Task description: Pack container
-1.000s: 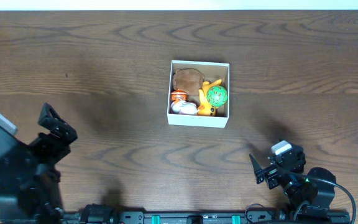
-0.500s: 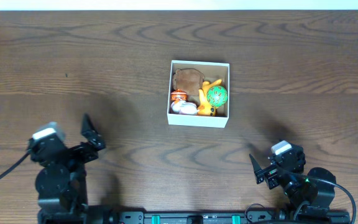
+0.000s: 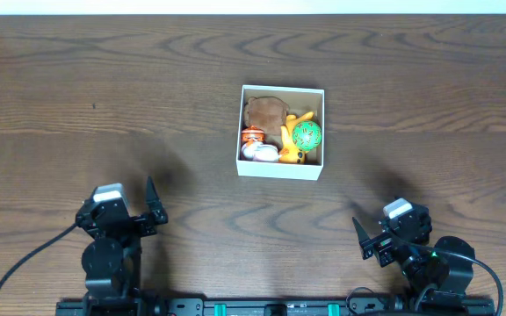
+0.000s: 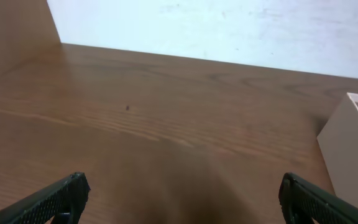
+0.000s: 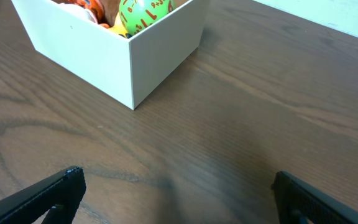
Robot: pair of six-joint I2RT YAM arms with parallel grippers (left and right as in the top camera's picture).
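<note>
Filling container (image 3: 280,169): toys (image 3: 306,135); table (image 3: 148,88) around

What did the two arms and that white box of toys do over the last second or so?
The left gripper swung rightward along the near edge of the dark wooden table and seems to have dropped lower, jaws open and empty. Nothing was grabbed or released. The right gripper, the square white-walled container and the toys inside it stayed put.

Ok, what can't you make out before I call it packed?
Overhead: container floor, hidden under toys; brown toy too small to identify.
Left wrist: container's inside, cut off by the right edge.
Right wrist: most toys, cut off by the top edge; green ball shows.
</note>
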